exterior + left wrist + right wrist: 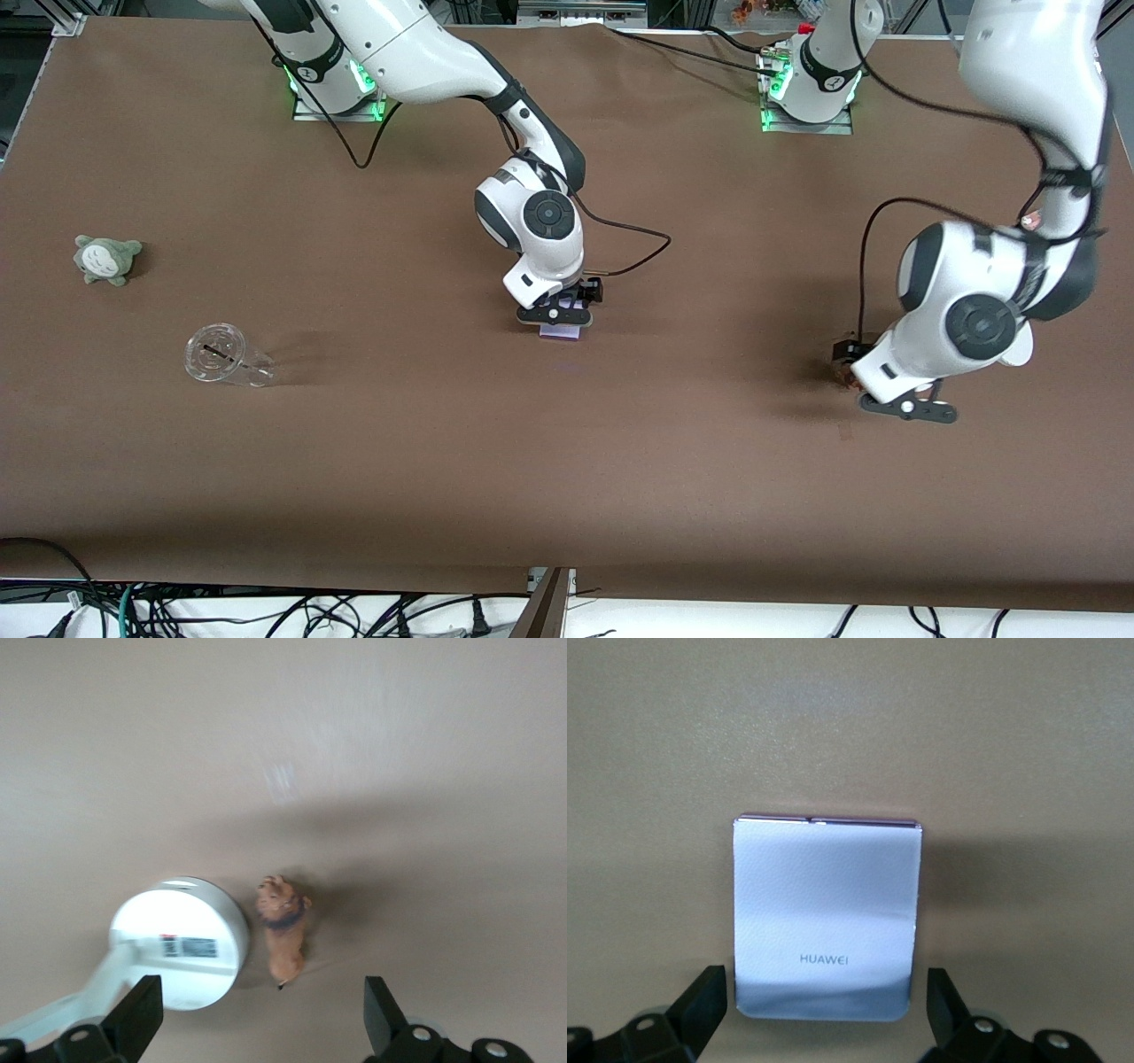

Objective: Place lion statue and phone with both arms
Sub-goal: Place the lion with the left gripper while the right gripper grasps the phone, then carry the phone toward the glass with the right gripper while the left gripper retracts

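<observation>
The phone (pixel 824 917), a pale lavender-white rectangle marked HUAWEI, lies flat at the table's middle (pixel 562 333). My right gripper (pixel 822 1010) is open low over it (pixel 558 317), with a finger on each side of one end and small gaps between. The lion statue (pixel 283 939), reddish-brown with a dark tail tip, lies on the table toward the left arm's end, mostly hidden under the left hand in the front view (pixel 848 380). My left gripper (pixel 261 1019) is open and empty above it (pixel 908 408), and the fingers (pixel 142 1014) do not touch it.
A white round-based stand (pixel 182 943) sits right beside the lion. A grey-green plush (pixel 107 258) and a clear plastic cup (pixel 223 356) standing upright are toward the right arm's end. Cables hang below the table's near edge.
</observation>
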